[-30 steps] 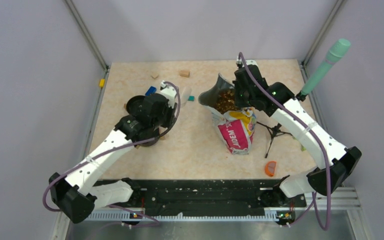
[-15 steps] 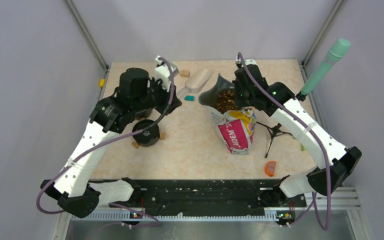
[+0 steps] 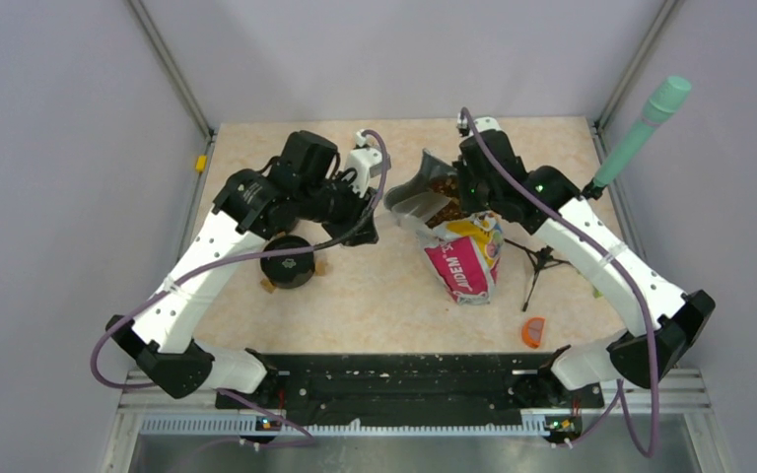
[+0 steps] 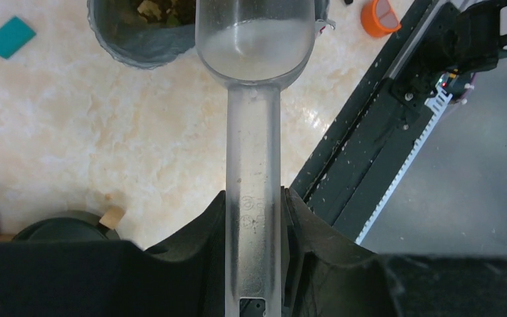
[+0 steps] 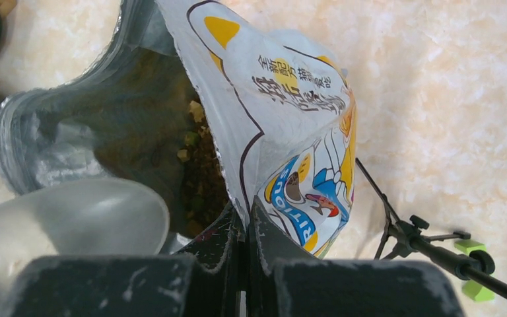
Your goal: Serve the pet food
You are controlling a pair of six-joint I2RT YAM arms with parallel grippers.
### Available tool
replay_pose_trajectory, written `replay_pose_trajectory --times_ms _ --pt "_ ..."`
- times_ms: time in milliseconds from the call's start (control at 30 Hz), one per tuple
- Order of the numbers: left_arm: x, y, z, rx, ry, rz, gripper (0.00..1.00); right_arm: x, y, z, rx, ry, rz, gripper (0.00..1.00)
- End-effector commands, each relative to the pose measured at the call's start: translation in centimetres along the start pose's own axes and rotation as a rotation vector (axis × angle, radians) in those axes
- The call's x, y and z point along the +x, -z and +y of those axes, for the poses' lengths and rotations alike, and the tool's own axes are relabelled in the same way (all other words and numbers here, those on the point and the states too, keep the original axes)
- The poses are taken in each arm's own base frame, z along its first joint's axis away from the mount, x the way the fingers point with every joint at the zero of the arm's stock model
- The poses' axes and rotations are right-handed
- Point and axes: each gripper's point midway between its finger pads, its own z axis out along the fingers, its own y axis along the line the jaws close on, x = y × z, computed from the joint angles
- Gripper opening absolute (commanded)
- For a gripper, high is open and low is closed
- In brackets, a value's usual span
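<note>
The pet food (image 3: 443,189) is brown kibble inside an open cartoon-print bag (image 3: 465,258) standing right of centre. My right gripper (image 3: 473,190) is shut on the bag's rim, with the film (image 5: 290,112) pinched between the fingers (image 5: 245,221); the pet food (image 5: 201,165) shows in the mouth. My left gripper (image 3: 357,200) is shut on the handle (image 4: 253,198) of a clear plastic scoop (image 3: 409,203). The scoop's empty bowl (image 4: 255,39) hangs at the edge of the bag's mouth (image 4: 142,26). A black bowl (image 3: 289,261) sits under the left arm.
A small black tripod (image 3: 537,266) stands right of the bag, with an orange piece (image 3: 533,330) nearer me. A green microphone-like thing stands on top of the tripod. A teal block (image 4: 10,36) and a wooden block (image 4: 111,216) lie nearby. The black rail (image 4: 370,165) borders the near edge.
My left arm lifted from over the black bowl, swung back and then right, bringing the scoop to the bag's mouth. The right gripper kept holding the bag, which shifted slightly.
</note>
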Motion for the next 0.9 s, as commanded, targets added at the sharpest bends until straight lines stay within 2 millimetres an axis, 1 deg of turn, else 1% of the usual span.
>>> replay_pose_trajectory --times_ms 0,67,167,367,467,633,733,867 --pt "1.0 0.9 0.2 -0.031 -0.004 0.064 0.0 -2.9 4.1 4.8 -0.178 0.102 -0.185 0.0" --pt "1.4 1.2 0.5 -0.052 -0.001 0.082 0.0 -2.2 4.6 6.3 -0.191 0.17 -0.197 0.0" --pt "2.2 1.5 1.0 -0.091 0.009 0.114 0.0 -1.4 5.1 7.7 -0.232 0.207 -0.202 0.0" --pt "5.8 1.7 1.9 -0.142 0.051 0.257 0.0 -1.6 6.4 9.3 -0.342 0.17 -0.245 0.0" --pt "6.9 1.9 2.1 -0.16 0.07 0.297 0.0 -1.1 5.9 9.3 -0.33 0.166 -0.228 0.0" --pt "7.8 1.4 0.7 -0.104 0.129 0.325 0.0 -0.3 4.9 9.2 -0.248 0.171 -0.24 0.0" --pt "9.5 0.7 -0.5 -0.062 0.201 0.37 0.0 0.7 4.5 9.9 -0.239 0.168 -0.278 0.0" --pt "12.1 -0.3 -1.8 -0.022 0.263 0.431 0.0 1.8 5.3 11.6 -0.306 0.147 -0.299 0.0"
